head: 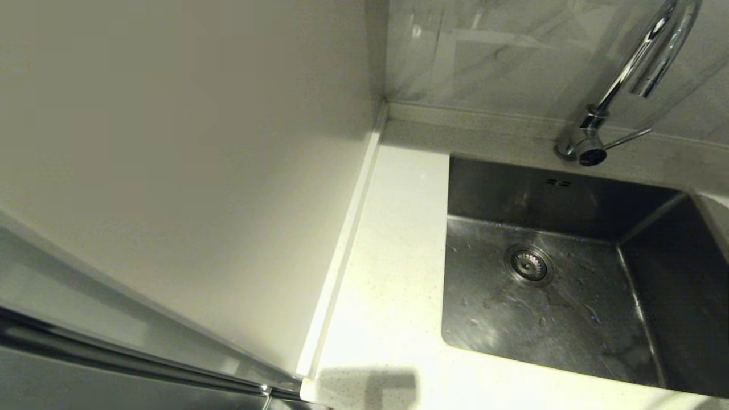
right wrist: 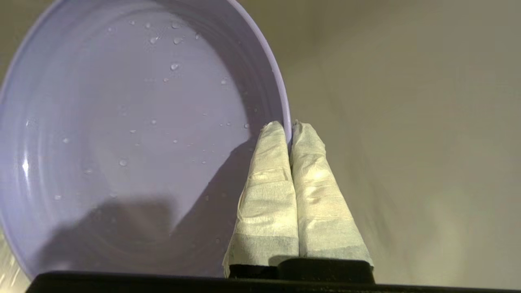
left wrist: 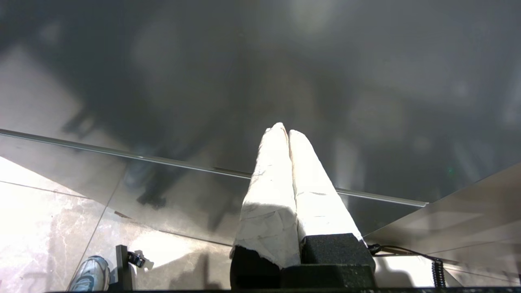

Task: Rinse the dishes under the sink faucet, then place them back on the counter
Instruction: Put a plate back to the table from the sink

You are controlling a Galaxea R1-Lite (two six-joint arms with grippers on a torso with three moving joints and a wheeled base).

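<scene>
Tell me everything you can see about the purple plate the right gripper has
The plate shows only in the right wrist view. It is round, lilac-purple, smooth and glossy like plastic or glazed ceramic, with a shallow raised rim and faint concentric rings. Water droplets dot its inner face. The right gripper is shut on its rim, one finger on each side, holding it clear of any surface, with a plain beige background behind it. Its far edge runs out of view.

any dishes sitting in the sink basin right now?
No: in the head view the sink holds only its drain strainer and some water drops, and the lilac plate is pinched by its rim in the right gripper.
</scene>
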